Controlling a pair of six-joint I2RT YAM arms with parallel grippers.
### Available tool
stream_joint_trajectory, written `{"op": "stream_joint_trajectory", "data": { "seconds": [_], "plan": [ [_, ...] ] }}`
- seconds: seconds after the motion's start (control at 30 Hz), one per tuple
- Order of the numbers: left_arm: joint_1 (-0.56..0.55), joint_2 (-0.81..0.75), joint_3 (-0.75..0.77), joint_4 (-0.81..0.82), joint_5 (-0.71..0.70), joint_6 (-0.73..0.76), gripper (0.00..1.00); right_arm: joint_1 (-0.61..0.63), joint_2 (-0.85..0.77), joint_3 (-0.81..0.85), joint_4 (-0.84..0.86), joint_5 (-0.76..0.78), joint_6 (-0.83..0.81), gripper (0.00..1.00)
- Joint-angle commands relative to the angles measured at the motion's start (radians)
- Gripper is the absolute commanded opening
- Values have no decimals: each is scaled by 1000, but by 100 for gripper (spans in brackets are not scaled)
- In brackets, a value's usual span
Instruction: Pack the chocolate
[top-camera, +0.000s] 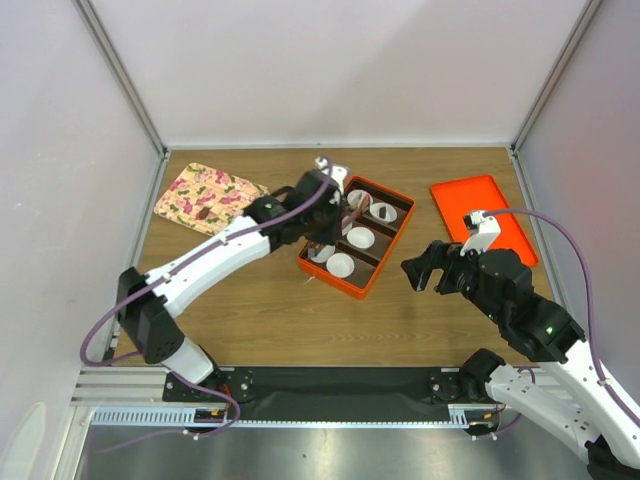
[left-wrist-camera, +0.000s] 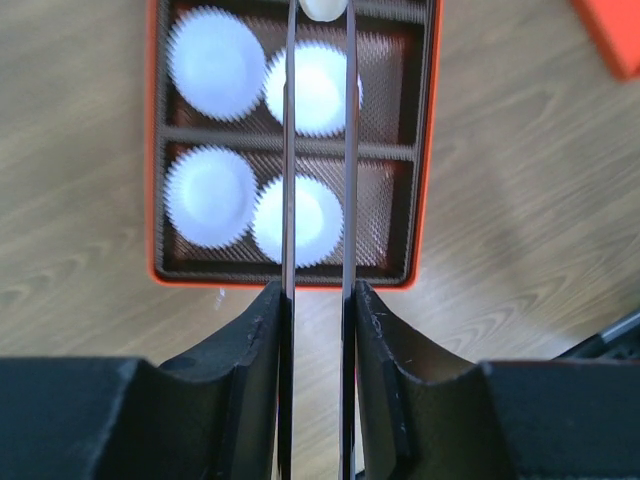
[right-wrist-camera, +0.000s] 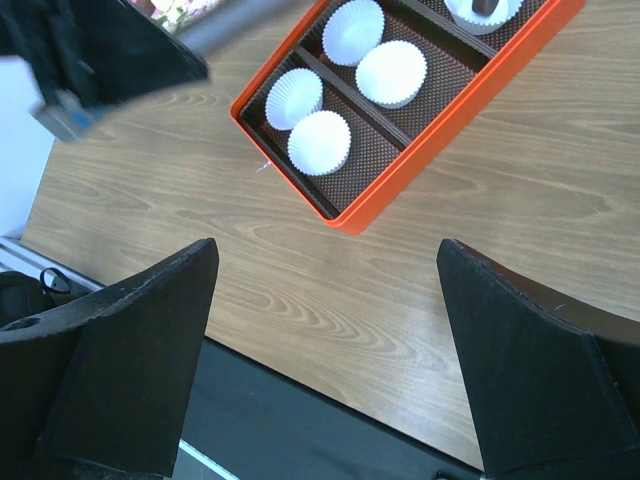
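Observation:
My left gripper (top-camera: 333, 196) hangs over the orange divided box (top-camera: 392, 248). In the left wrist view this gripper (left-wrist-camera: 319, 290) is shut on a pair of thin dark tweezers (left-wrist-camera: 290, 200). The tweezer tips pinch a pale golden chocolate piece (left-wrist-camera: 322, 8) above the box's far compartment. White paper cups (left-wrist-camera: 210, 195) sit in the box (left-wrist-camera: 427, 150). One far cup holds a dark chocolate (right-wrist-camera: 482, 8). A dark piece (top-camera: 203, 212) lies on the floral plate (top-camera: 208, 197). My right gripper (top-camera: 428, 270) is open and empty, in front and to the right of the box (right-wrist-camera: 400, 175).
The orange lid (top-camera: 483, 218) lies flat at the back right, just behind my right arm. The floral plate is at the back left near the wall. White walls enclose the wooden table (top-camera: 250, 320) on three sides.

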Motion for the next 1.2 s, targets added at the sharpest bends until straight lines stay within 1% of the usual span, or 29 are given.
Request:
{"op": "stream_joint_trajectory", "data": {
  "seconds": [0.0,0.13,0.3,0.4,0.47,0.6,0.83,0.93,0.97,1.17],
  "plan": [
    [-66,36,57,-37,-88,-38,27,-3,-10,19,0,26,3,97],
    [-114,41,9,-33,-104,-55,27,-3,-14,16,-4,26,6,97],
    [-120,39,-37,4,-105,-64,28,-3,-19,9,-3,23,11,97],
    [-120,64,-37,4,-104,-58,28,-5,-19,9,-3,25,11,97],
    [-120,93,-22,-16,-139,-65,28,-3,-19,11,-3,26,11,97],
    [-120,113,-28,7,-120,-53,28,-3,-19,11,0,28,11,97],
    [-120,150,-21,0,-143,-46,29,-3,-14,10,3,32,5,97],
    [-120,154,-21,-2,-148,-42,32,-3,-14,11,3,35,3,97],
    [-120,156,-20,-4,-148,-42,35,-3,-13,11,3,35,2,97],
    [-120,151,-12,-7,-137,-42,39,-5,-11,11,6,31,3,97]
  ]
}}
